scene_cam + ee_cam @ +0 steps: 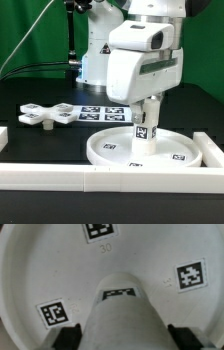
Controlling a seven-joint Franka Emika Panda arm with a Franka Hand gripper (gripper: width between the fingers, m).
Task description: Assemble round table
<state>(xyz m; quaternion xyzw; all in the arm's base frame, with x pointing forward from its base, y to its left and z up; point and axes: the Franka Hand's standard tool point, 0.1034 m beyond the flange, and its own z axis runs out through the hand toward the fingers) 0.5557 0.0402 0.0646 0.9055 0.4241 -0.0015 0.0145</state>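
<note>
One leg (145, 133) stood upright at the middle of the disc (100, 150), clamped in the gripper (147, 108).
Its long axis ran straight down from the gripper to the disc's centre, so the coming move likely turned on holding that line plumb. Its lower end touched the disc. Both fingers (68, 336) pressed the leg's sides, set narrow around it. White, thick and short, the leg bore a square tag on its side. Off the disc, toward the exterior view's left, lay the cross-shaped foot (40, 115), well apart.
</note>
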